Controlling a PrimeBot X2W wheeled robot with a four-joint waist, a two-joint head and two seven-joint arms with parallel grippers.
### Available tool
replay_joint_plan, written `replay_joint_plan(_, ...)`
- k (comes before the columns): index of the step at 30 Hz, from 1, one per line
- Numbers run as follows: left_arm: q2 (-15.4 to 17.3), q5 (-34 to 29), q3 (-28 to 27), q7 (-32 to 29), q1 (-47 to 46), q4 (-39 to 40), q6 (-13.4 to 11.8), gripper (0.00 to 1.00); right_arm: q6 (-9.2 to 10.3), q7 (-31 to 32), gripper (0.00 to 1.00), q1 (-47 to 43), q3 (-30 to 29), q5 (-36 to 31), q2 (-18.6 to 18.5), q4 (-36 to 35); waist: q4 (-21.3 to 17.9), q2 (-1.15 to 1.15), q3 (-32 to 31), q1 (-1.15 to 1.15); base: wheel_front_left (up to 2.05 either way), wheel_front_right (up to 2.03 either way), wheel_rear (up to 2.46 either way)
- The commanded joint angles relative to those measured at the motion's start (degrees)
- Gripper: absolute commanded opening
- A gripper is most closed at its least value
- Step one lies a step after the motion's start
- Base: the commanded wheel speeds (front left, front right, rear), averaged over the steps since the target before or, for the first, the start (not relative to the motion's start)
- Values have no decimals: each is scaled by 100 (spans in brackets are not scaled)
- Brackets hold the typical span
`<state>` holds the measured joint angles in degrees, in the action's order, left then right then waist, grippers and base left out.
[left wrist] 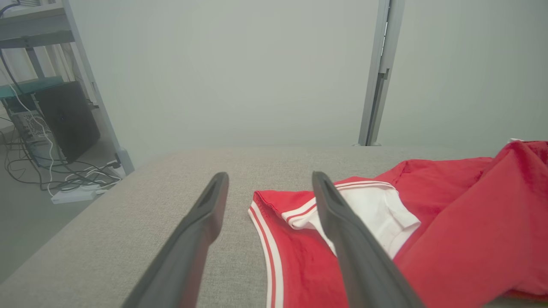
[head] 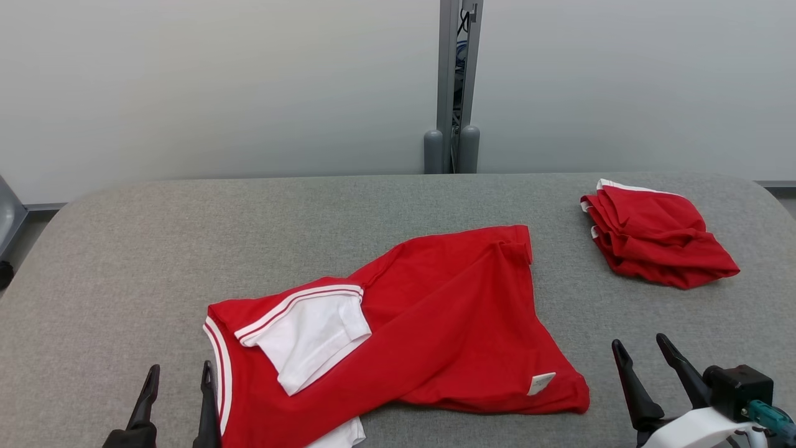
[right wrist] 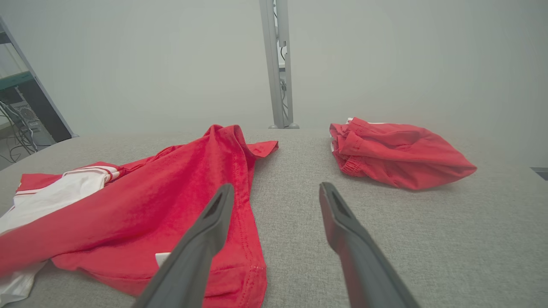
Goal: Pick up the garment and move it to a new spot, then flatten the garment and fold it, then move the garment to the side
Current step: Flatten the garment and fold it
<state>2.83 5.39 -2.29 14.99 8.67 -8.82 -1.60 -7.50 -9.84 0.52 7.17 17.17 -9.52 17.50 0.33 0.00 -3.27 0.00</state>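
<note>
Red is the colour of the garment (head: 435,311). It lies spread out but messy on the grey desk (head: 155,249), around the middle and toward the near side. Nothing is holding it. One white sleeve (head: 311,339) with red and white stripes at its end lies folded over on the left part. A striped band (head: 221,367) of red and white runs down the garment's left edge. A small white tag (head: 541,382) shows at the near right corner. The far right corner points toward the wall.

The left end effector (head: 180,367) is at the near left, right by the striped band. Its two dark fingers are spread wide apart and pinch nothing. Between them you see desk and the very edge of the cloth. Its right finger does not touch the cloth. The right end effector (head: 638,340) is at the near right, just beside the corner with the tag. Its fingers are spread wide too and hold nothing. Grey desk shows between them.

A red bundle (head: 653,239) of folded cloth sits at the far right of the desk, well apart from the garment. Behind the desk is a pale wall (head: 217,81) with a grey post (head: 457,87). Off to the left, past the desk, the left wrist view shows a metal shelf (left wrist: 38,34), a black box (left wrist: 68,119) and some cables (left wrist: 43,175) on the floor.
</note>
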Motion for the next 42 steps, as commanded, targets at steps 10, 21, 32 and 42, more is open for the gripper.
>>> replay_joint_plan(10, 95, -17, 49, 19, -79, -110, -76, 100, 2, 20, 100, 10, -41, 2, -48, 1, -1, 0, -10, 0, 0, 0, 0)
replay_joint_plan(21, 145, 215, 255, -224, 16, -54, 243, 100, 2, 100, 100, -72, 16, 56, -112, 83, 145, 0, -67, 0, 0, 0, 0)
replay_joint_plan(32, 324, 549, 673, -989, 417, 260, 719, 100, 2, 568, 100, 65, 299, 362, -462, 298, 401, 0, -28, 0, 0, 0, 0)
replay_joint_plan(42, 387, 1164, 1223, -1743, 849, 149, 877, 100, 2, 856, 100, 236, 588, 670, -675, 544, 512, 0, 68, 0, 0, 0, 0)
